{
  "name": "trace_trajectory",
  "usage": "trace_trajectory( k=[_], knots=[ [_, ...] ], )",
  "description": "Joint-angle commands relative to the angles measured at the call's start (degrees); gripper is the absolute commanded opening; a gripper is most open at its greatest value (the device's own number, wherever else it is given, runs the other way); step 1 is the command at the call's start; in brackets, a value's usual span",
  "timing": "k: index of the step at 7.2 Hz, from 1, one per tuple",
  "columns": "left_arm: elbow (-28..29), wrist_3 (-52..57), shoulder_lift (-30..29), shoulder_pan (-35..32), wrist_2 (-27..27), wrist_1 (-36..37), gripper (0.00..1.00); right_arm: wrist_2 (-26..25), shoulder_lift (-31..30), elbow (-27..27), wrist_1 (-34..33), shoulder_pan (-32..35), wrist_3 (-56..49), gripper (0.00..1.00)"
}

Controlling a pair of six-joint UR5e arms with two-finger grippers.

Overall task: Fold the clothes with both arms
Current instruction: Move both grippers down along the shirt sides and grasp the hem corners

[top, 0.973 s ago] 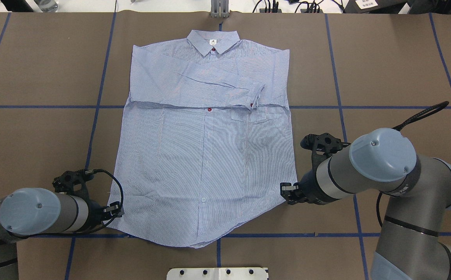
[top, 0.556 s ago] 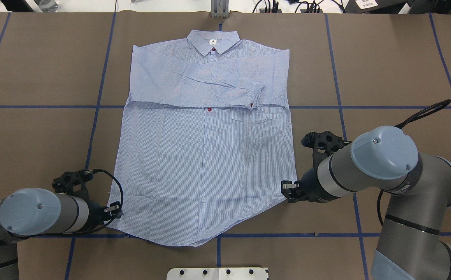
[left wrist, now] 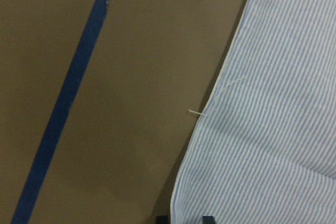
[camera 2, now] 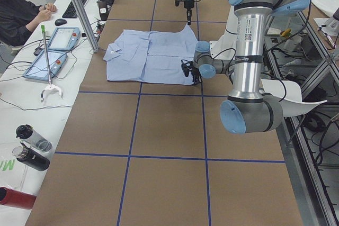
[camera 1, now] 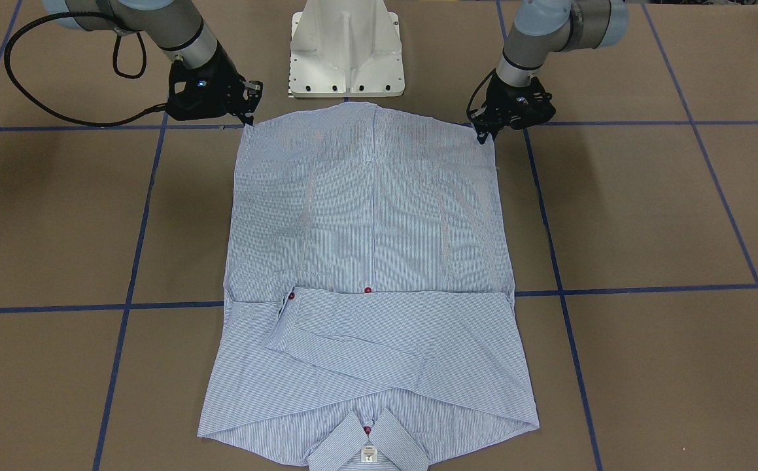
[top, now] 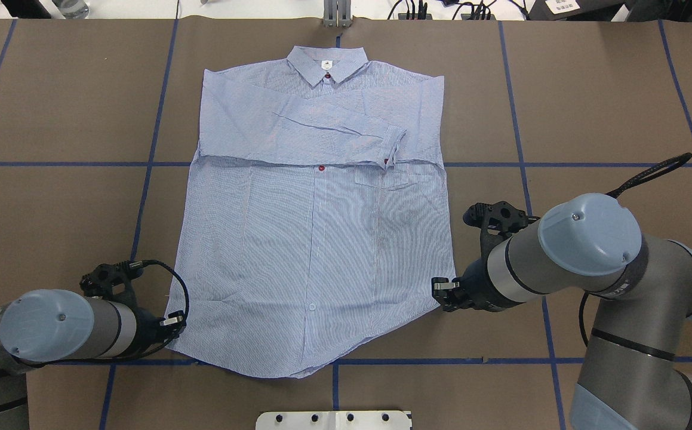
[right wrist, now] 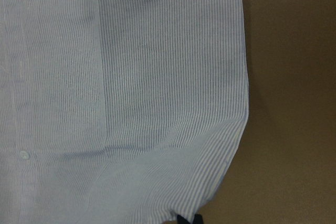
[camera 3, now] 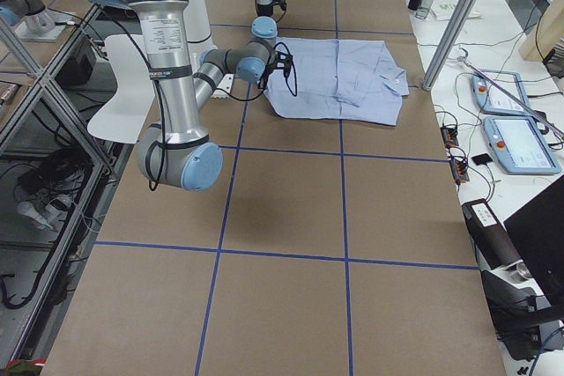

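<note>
Right end effector barely shifted, at shirt hem, pedestal nearby

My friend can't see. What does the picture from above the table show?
A blue striped shirt lies flat on a brown table, with its sleeves folded across its chest and its collar at the far end. The left gripper and right gripper sit at its two near hem corners, one on each side.
</note>
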Motion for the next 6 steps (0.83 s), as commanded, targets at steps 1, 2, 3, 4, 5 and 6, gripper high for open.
trace_trajectory(
  k=[1, 2, 3, 4, 5, 6],
  knots=[
    [-0.25, -1.41, -0.66, 0.26, -0.09, 2.61, 0.0, 0.0, 0.02, -0.01, 0.0, -0.04, 0.0, 0.0],
    [-0.77, -1.77, -1.97, 0.35, -0.17, 4.99, 0.0, 0.09, -0.06, 0.16, 0.0, 0.04, 0.0, 0.0],
    [-1.99, -1.77, -1.98, 0.18, -0.44, 5.01, 0.0, 0.17, -0.24, 0.25, 0.0, 0.05, 0.0, 0.0],
    [-3.92, -1.68, -1.81, 0.0, -0.61, 5.27, 0.0, 1.74, -0.5, 0.43, 0.09, 0.57, -0.09, 0.0],
    [-6.03, -1.68, -1.37, -0.09, -0.61, 5.36, 0.0, 3.67, -0.68, 0.6, 0.35, 1.27, -0.09, 0.0],
    [-7.61, -1.6, -1.54, 0.08, -0.79, 7.36, 0.0, 4.04, -0.77, 0.95, 0.44, 1.36, -0.09, 0.0]
  ],
)
